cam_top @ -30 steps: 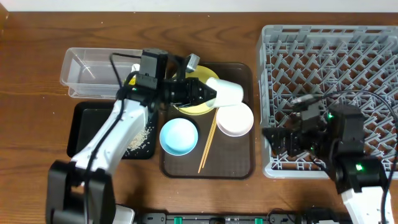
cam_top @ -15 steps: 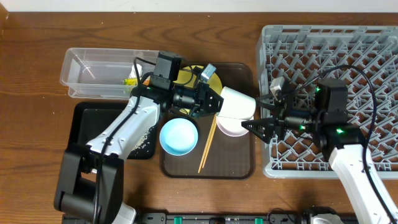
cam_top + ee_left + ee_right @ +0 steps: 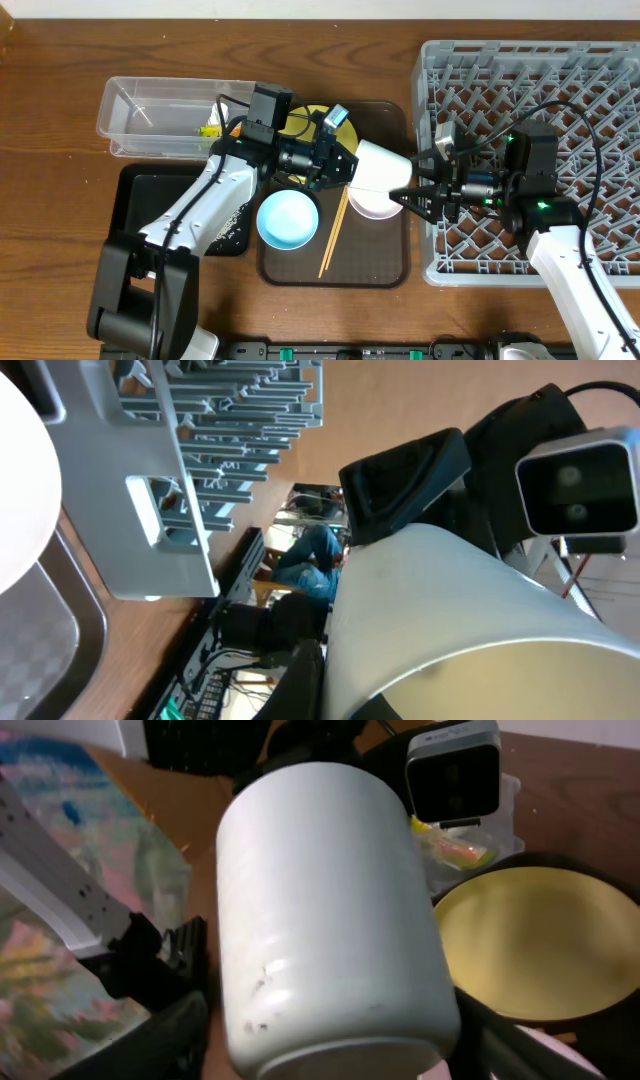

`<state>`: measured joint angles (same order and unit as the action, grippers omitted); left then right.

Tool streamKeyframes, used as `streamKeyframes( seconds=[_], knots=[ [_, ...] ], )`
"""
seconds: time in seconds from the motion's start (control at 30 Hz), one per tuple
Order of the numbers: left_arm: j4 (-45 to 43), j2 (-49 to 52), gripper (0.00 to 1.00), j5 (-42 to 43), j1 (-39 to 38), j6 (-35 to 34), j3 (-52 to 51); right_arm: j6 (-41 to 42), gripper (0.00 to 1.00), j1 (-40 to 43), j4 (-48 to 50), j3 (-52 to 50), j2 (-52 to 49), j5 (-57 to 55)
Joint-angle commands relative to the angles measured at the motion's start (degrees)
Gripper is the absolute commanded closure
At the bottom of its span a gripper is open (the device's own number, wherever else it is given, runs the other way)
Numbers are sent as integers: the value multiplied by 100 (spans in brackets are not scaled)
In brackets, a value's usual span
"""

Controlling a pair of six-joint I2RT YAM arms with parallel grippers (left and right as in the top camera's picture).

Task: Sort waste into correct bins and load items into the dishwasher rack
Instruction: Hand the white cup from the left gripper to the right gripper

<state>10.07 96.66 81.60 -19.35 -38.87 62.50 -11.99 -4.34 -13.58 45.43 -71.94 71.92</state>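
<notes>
The left gripper (image 3: 338, 166) clamps the white cup (image 3: 383, 167), its arm stretched to the right. The right gripper (image 3: 408, 180) has its 2 fingers spread wide around the cup's far end.

White cup (image 3: 460, 630) filling 5 o'clock, black right tool (image 3: 440, 480) against its upper side at 1 o'clock, grey camera (image 3: 575, 490) at 2 o'clock, grey dishwasher rack (image 3: 200, 470) at 11 o'clock, white bowl (image 3: 20, 490) at 9 o'clock, wooden table (image 3: 400, 400) at 12 o'clock

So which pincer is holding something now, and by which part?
The left pincer holds the white cup by its rim end; the right pincer stands open at its base.
</notes>
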Motion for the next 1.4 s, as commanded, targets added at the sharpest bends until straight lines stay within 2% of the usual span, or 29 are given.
streamKeyframes(
  seconds=[0.0, 0.27, 0.37, 0.43, 0.53, 1.37],
  knots=[
    [-11, -7, 94, 33, -13, -90, 59, -50, 35, 9, 15, 94, -13, 269],
    [-9, -7, 94, 50, -13, -177, 59, -48, 41, 9, 175, 94, -13, 269],
    [-9, -7, 94, 50, -13, -177, 59, -24, 38, 9, 269, 94, -13, 269],
    [-9, -7, 94, 50, -13, -177, 59, -24, 28, 9, 323, 94, -13, 269],
    [-11, -7, 94, 48, -13, -175, 59, -24, 26, 9, 400, 94, -13, 269],
    [-15, -7, 94, 94, -136, -238, 59, -24, 30, -90, 393, 94, -15, 269]
  ],
)
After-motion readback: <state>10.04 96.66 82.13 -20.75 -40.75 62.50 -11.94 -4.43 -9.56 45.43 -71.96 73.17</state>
